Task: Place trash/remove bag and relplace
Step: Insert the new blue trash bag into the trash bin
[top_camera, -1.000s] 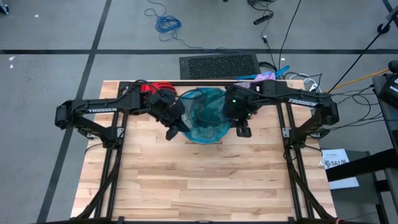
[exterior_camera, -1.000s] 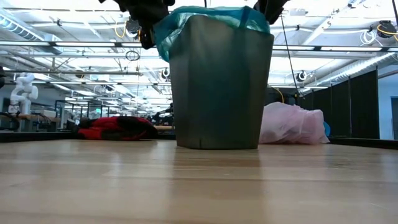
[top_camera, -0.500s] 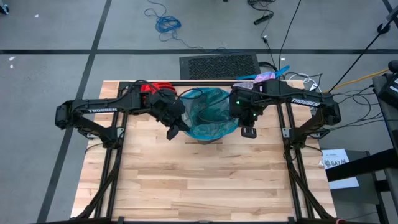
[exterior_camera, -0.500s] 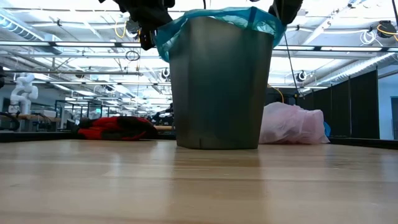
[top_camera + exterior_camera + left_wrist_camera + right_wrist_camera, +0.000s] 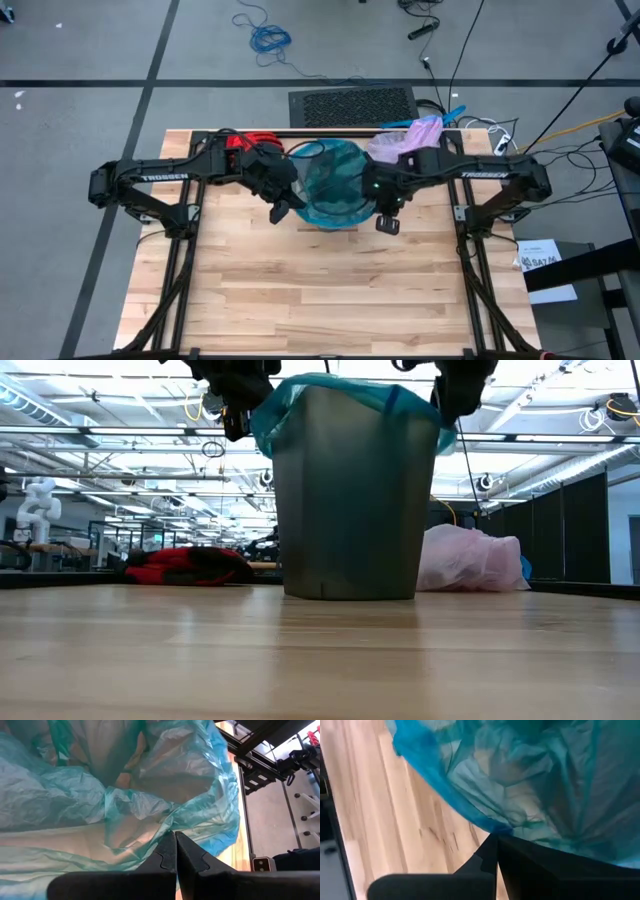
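Note:
A grey bin (image 5: 350, 500) stands on its base at the middle of the table's far part. A teal-green plastic bag (image 5: 335, 180) lines it and folds over its rim. My left gripper (image 5: 283, 208) is shut on the bag at the bin's left side. My right gripper (image 5: 386, 220) is shut on it at the bin's right side. The pale pink bag (image 5: 405, 135) lies bunched on the table behind the bin, to the right. The trash is out of view. My left gripper pinches the teal bag's folded-over edge (image 5: 169, 822) between its two fingers, at the bin's left side. The fingers slant down from the table's left. The film spreads crumpled from there over the bin's mouth. My right gripper pinches the teal bag's edge (image 5: 500, 827) between its two fingers, outside the bin's right wall. The fingers point steeply down. The edge hangs drawn down over the bin's rim (image 5: 440, 430).
A red glove (image 5: 245, 140) lies at the far left of the table, behind my left arm. Bare wooden tabletop (image 5: 320, 290) stretches from the bin to the near edge. Cables and a black mat (image 5: 350, 105) lie on the floor beyond the far edge.
My right gripper has swung out to the right past the bin's rim, then sunk beside the bin's right wall. The teal bag's right edge now hangs lower over the rim than before. My left gripper has kept still.

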